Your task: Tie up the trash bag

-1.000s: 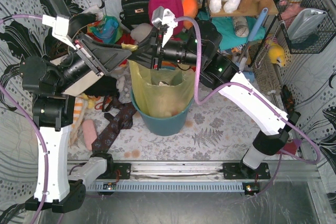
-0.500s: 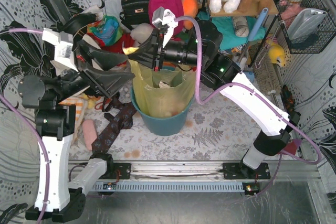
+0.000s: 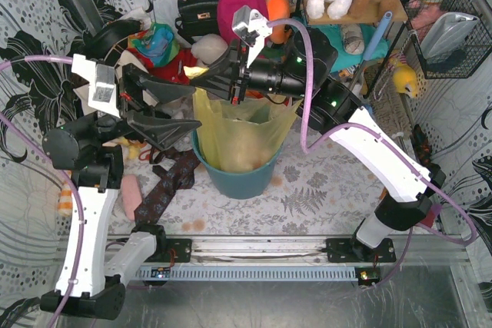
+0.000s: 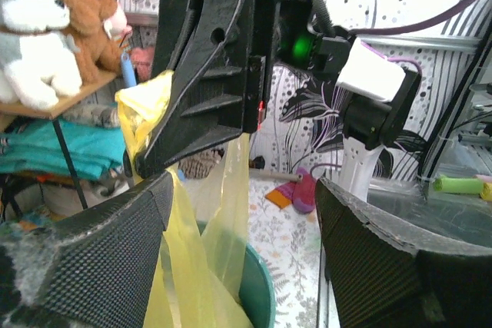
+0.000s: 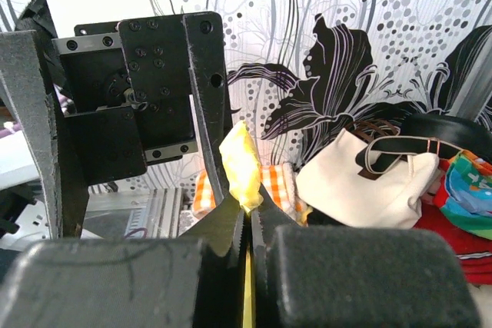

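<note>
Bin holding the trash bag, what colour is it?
The bin is teal, clearest in the top external view.

Overhead, the light is bright, even and diffuse: the bin [image 3: 240,183] throws only a soft shadow on the bench [image 3: 323,190], and faint glare streaks the shiny sheet [image 3: 307,305] at 6 o'clock. On my left wrist feed the wall at 1 o'clock is blown out white, the bag [image 4: 142,109] glows backlit, and the left pincer [image 4: 242,190] at 6 o'clock is dark and soft. On the right wrist feed the right pincer [image 5: 247,217] at 6 o'clock blurs grey; the background is sharp.
</note>
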Robot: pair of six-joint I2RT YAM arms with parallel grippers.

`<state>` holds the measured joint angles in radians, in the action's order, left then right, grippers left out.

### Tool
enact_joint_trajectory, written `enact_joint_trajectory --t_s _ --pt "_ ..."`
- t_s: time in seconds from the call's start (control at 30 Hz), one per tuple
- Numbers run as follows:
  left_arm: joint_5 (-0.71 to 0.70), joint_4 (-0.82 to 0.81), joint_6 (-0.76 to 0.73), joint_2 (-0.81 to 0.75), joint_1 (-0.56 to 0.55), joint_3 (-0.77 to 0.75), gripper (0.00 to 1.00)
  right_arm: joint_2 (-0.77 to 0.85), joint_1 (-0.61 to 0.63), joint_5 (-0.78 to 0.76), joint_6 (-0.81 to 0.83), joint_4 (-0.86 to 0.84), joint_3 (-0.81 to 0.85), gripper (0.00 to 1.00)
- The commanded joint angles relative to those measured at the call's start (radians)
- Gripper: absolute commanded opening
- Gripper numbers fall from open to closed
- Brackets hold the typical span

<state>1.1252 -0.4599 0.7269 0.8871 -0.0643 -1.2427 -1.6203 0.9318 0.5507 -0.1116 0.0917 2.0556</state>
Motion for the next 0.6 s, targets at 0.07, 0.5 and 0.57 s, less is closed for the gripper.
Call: enact_joint_trajectory --t_s 0.07,0.5,0.57 --pt "-0.016 -0.392 0.169 0.046 0.006 0.069 0.82 0.021 0.010 0.055 -0.049 -0.044 0.009 0.00" --pt "-0.201 0.098 -0.230 -0.069 0.006 0.044 0.79 0.037 0.009 0.025 -0.047 -0.037 -0.013 0.00" --pt "-0.215 0.121 -0.252 -0.083 0.005 0.035 0.79 0.036 0.010 0.030 -0.048 -0.035 -0.015 0.00"
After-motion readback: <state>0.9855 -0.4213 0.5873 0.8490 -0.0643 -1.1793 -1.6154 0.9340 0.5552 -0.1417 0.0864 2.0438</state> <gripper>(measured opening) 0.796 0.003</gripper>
